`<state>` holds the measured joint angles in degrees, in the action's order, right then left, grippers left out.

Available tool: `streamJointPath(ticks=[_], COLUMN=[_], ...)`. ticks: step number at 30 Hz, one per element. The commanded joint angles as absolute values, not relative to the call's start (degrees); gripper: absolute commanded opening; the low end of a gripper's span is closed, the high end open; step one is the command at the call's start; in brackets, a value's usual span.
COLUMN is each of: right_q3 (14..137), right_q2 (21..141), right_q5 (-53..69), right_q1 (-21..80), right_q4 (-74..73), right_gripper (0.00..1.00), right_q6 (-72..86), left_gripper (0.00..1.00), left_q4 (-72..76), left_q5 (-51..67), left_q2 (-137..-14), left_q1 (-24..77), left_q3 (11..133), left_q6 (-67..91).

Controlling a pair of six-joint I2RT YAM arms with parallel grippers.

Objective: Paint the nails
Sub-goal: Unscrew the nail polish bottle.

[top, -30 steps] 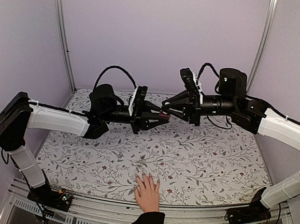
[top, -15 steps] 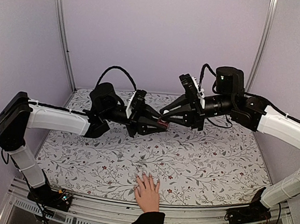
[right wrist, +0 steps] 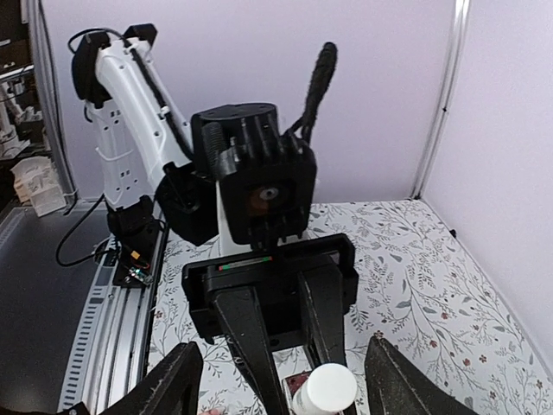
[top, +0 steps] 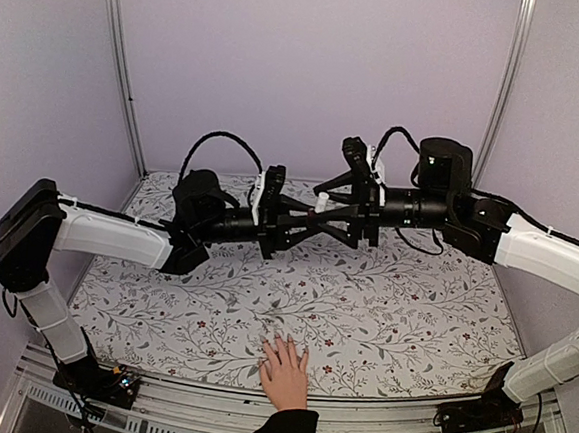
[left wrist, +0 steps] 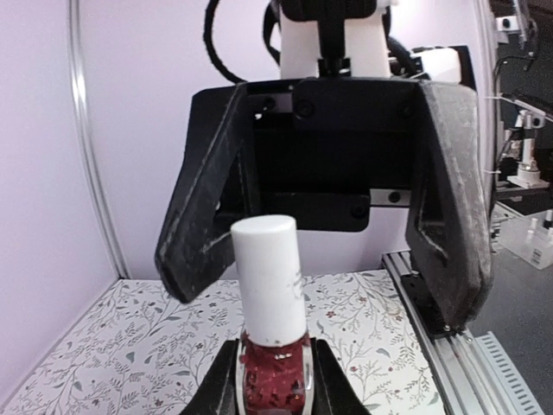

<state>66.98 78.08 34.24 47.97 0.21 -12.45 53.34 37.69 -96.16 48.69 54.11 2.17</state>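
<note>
A small dark-red bottle (left wrist: 275,367) with a white cap (left wrist: 270,277) stands upright between the pads of my left gripper (left wrist: 275,380), which is shut on its glass body. In the top view the left gripper (top: 309,222) meets my right gripper (top: 322,209) above the middle of the table. The right gripper (right wrist: 292,387) is open, its fingers (left wrist: 203,220) standing apart on either side of the cap (right wrist: 331,388) without touching it. A light-skinned hand (top: 285,375) with a black cuff lies flat at the table's near edge, and its nails (top: 282,340) point toward the arms, far below both grippers.
The table carries a floral-patterned cloth (top: 393,305). An aluminium rail (top: 184,409) runs along the near edge by the arm bases. Purple walls with metal posts (top: 121,63) close the back and both sides.
The right gripper was shut at the bottle's top and has now opened wide around the cap. Both grippers have stayed at about the same height. The hand has not moved.
</note>
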Motion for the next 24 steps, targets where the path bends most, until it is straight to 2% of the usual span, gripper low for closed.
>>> streamJointPath(ticks=[1,4,9,16,21,24], right_q3=[66.7,67.1,66.6,66.3,66.0,66.0], right_q2=[77.1,78.0,78.8,80.6,80.7,80.8], right_q5=[21.4,15.2,10.6,11.6,11.3,11.6], right_q1=[48.1,48.1,48.1,48.1,48.1,48.1], right_q4=[4.3,4.1,4.6,5.6,5.7,5.4], right_gripper=[0.67,0.67,0.61,0.46,0.44,0.4], right_q6=[-5.5,-2.1,2.6,6.8,8.6,9.0], left_gripper=[0.0,0.0,0.0,0.0,0.0,0.0], left_q4=[56.2,55.4,53.2,49.2,48.9,48.8], left_q5=[26.7,21.7,14.3,7.2,5.3,4.8], left_q2=[-94.4,-94.2,-94.4,-96.1,-96.3,-96.4], left_q1=[48.5,49.2,51.4,54.5,55.1,55.3], left_q3=[52.7,52.5,52.9,55.4,55.6,55.9], left_q6=[1.4,0.2,-4.0,-9.1,-9.9,-10.1])
